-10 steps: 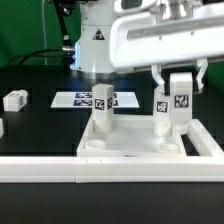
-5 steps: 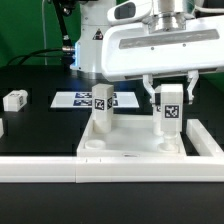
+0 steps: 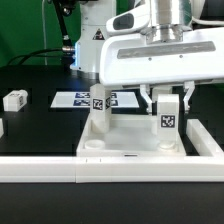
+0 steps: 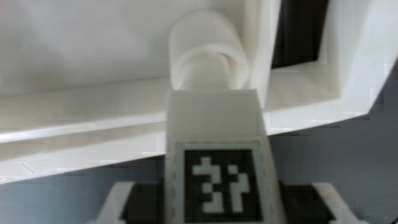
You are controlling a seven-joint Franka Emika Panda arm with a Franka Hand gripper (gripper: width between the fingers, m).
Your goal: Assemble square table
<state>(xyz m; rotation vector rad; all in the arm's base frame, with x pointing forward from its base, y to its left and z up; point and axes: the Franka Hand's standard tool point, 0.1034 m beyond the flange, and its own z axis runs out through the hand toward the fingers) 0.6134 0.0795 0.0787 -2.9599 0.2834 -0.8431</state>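
The fingers (image 3: 151,101), clamped on a leg (image 3: 168,118), have lowered it to the slab's (image 3: 128,138) corner; seating it likely follows.

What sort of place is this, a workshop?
Probably a robotics lab bench: a robot arm over a black table, a marker board of printed tags, and a loose tagged table leg.

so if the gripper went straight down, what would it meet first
The small white tagged block leg in the gripper would meet the raised corner socket of the large white plastic square slab first, though depth is unclear.
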